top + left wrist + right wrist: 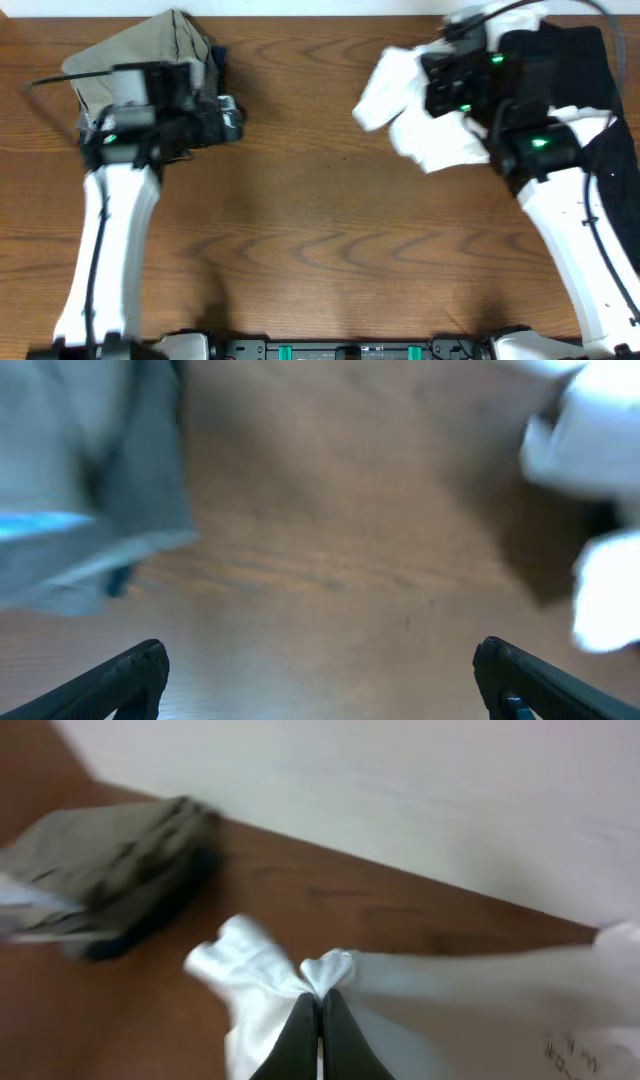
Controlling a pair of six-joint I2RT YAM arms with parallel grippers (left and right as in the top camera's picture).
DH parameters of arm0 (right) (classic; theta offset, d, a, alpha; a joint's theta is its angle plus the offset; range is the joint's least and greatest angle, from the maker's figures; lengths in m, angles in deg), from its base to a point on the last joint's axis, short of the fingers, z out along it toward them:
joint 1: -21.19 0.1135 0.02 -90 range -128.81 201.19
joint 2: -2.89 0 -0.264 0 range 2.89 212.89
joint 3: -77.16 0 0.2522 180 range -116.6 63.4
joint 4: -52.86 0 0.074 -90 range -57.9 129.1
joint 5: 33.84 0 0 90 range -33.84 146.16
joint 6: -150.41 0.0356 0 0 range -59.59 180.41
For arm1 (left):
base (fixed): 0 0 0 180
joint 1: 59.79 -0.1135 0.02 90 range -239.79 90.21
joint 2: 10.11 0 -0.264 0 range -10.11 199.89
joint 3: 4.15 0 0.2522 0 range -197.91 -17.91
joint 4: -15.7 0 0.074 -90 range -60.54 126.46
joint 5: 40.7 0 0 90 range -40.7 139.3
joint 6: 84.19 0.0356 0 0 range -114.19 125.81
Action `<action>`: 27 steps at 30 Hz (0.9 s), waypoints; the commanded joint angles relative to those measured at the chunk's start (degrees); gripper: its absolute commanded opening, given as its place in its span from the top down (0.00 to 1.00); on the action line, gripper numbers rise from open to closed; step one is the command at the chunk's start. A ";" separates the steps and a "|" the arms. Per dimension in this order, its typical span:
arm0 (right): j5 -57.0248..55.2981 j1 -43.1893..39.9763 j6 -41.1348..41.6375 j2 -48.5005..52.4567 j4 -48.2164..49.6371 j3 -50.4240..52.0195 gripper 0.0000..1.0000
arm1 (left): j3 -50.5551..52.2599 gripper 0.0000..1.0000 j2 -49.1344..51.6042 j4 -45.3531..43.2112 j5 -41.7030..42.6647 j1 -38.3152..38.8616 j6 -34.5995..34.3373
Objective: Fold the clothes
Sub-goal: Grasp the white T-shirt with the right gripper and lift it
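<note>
A crumpled white T-shirt (420,110) lies at the back right of the table. My right gripper (320,1002) is shut on a pinch of its white fabric (260,980); in the overhead view that gripper (432,75) sits over the shirt's top. A black garment (570,70) lies under the right arm at the far right. My left gripper (318,665) is open and empty above bare wood, with the white shirt (590,480) at its right. In the overhead view the left gripper (232,118) is beside a folded grey-tan garment (140,60).
The folded grey-tan garment with dark trim (110,870) lies at the back left and shows in the left wrist view (80,490). The brown wooden table (320,230) runs across the middle. A pale wall (400,800) stands behind the table's far edge.
</note>
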 commanded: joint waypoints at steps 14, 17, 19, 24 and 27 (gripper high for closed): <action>4.04 12.50 -2.23 -0.72 -14.73 -22.84 0.99 | -0.83 0.02 -5.70 6.12 -1.51 -3.63 2.91; 4.04 15.34 -3.78 -1.01 -19.76 -29.05 0.99 | -0.83 0.02 -5.70 6.10 -2.49 -3.63 2.91; 4.04 16.83 -4.81 -1.20 -22.58 -32.96 0.99 | -0.83 0.02 -5.70 6.10 -2.49 -3.63 2.91; 3.65 18.34 -7.17 -2.54 -29.35 -42.36 0.99 | -0.83 0.02 -5.70 6.38 -2.43 -3.63 2.89; -2.19 17.40 -7.58 -4.04 -31.85 -44.72 0.99 | -0.83 0.02 -5.70 7.04 -2.43 -3.63 2.91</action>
